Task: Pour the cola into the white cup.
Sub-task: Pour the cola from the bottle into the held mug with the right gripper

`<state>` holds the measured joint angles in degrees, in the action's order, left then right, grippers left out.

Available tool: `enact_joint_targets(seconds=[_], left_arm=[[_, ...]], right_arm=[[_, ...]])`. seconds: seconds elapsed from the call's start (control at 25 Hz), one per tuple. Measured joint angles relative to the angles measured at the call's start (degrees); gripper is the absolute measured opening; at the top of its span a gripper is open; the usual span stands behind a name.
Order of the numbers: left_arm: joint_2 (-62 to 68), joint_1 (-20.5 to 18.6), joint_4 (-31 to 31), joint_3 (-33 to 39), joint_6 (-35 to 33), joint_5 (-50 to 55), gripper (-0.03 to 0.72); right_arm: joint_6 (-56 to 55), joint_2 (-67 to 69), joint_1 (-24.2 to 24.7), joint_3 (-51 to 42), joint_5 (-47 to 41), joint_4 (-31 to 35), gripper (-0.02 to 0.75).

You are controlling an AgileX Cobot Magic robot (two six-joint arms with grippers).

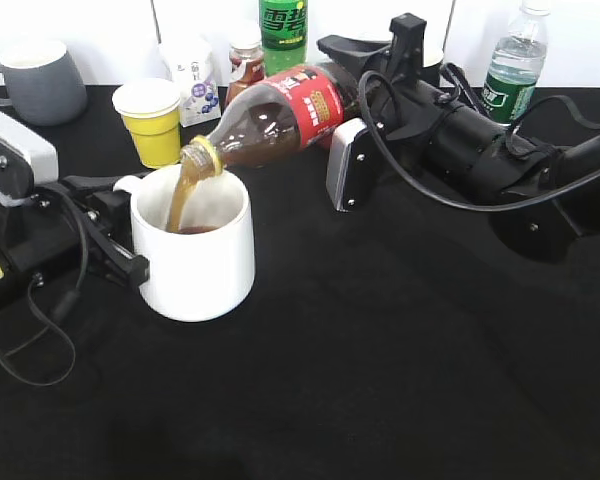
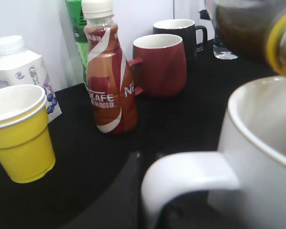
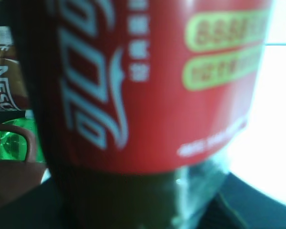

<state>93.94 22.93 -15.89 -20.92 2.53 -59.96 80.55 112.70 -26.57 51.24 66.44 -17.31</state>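
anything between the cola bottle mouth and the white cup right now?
Nothing visible. The cola bottle, tilted in the right gripper, has its mouth just above the white cup rim, and cola streams straight in. The yellow cup stands behind, clear of the stream.

Red-labelled cola (image 1: 280,115) streams brown into the white cup (image 1: 195,250); yellow cup (image 1: 152,122) white-rimmed, tablecloth (image 1: 380,350) black
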Motion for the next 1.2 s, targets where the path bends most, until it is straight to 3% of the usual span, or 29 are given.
enact_joint_targets(seconds=[1.2], left_arm=[[0.0,0.0,1.11,0.0,-0.01,3.51,0.041]], right_arm=[[1.52,0.0,0.0,0.66,0.86,0.55,0.374]])
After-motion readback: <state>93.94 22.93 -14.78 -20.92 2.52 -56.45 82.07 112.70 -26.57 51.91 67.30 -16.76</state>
